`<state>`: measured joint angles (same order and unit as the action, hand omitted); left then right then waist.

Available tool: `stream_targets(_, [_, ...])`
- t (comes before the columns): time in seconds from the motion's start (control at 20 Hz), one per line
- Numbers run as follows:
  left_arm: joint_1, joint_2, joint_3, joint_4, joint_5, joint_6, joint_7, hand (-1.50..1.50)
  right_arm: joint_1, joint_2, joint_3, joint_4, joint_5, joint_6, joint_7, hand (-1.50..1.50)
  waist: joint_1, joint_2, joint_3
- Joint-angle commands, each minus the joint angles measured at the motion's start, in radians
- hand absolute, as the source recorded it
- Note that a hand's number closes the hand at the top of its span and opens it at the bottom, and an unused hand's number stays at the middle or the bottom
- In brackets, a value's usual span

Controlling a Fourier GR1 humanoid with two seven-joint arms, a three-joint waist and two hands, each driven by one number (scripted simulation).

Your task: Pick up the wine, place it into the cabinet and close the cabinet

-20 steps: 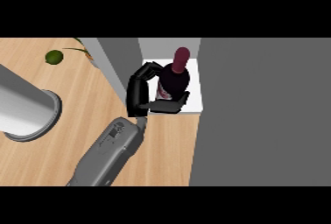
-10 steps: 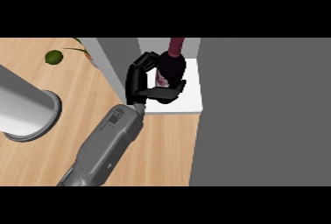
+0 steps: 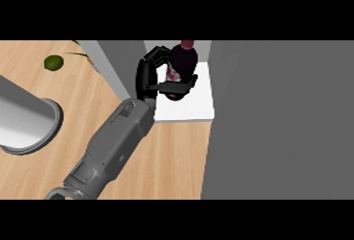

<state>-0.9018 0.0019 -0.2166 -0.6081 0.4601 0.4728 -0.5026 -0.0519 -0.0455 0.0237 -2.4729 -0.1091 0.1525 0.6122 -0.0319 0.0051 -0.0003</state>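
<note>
Only L hand (image 3: 146, 77) in view, top centre, at end of grey forearm (image 3: 110, 145) slanting up from lower-left edge. Curled round wine (image 3: 184, 60): fingers (image 3: 156, 54) hooked over far-left side of bottle, thumb (image 3: 178, 86) laid across near side, palm against left side. Dark bottle, maroon neck pointing to top of view, cap right at upper edge of scene. Lower end just visible under thumb as dark rounded patch; can't tell whether resting on shelf (image 3: 194, 107) or held just off it.

Wine over far-left part of that white shelf, i.e. inside cabinet (image 3: 276, 117) opening, btwn grey panel (image 3: 119, 61) on left and big grey cabinet face on right. Can't tell door from wall in those grey surfaces.

Near edge of shelf a little above counter (image 3: 176, 159): light wood, spreading down and left. Forearm diag. across counter, wrist at shelf's near-left corner.

At left edge, large pale-grey cylinder (image 3: 21, 112) w/ flared rim at lower end on the wood, well apart from hand. Top left, small green obj. (image 3: 52, 62), round, on counter w/ thin greenish stalk beside it; near panel, apart from bottle.
</note>
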Motion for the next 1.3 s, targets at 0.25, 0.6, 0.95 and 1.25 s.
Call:
stream_targets(0.25, [-0.116, -0.002, 0.015, 0.172, 0.007, 0.05, -0.136, 1.5, 0.003, 0.016, 0.02, -0.058, -0.059, -0.009, 0.03, -1.5, -0.007, 0.002, 0.0])
stream_targets(0.6, [-0.223, -0.002, 0.138, 0.317, -0.014, 0.007, -0.198, 1.5, -0.007, 0.01, 0.029, -0.099, -0.054, -0.014, 0.062, -1.5, -0.014, 0.006, 0.0])
stream_targets(0.95, [-0.177, -0.002, 0.205, 0.354, 0.071, -0.048, -0.219, 1.5, -0.009, 0.015, 0.026, 0.001, -0.058, 0.015, -0.005, -1.5, -0.016, 0.009, 0.0])
stream_targets(1.25, [-0.202, 0.016, 0.252, 0.411, 0.084, -0.124, -0.247, 1.5, -0.017, 0.025, 0.036, -0.027, -0.048, -0.004, 0.011, -1.5, -0.02, 0.013, 0.0])
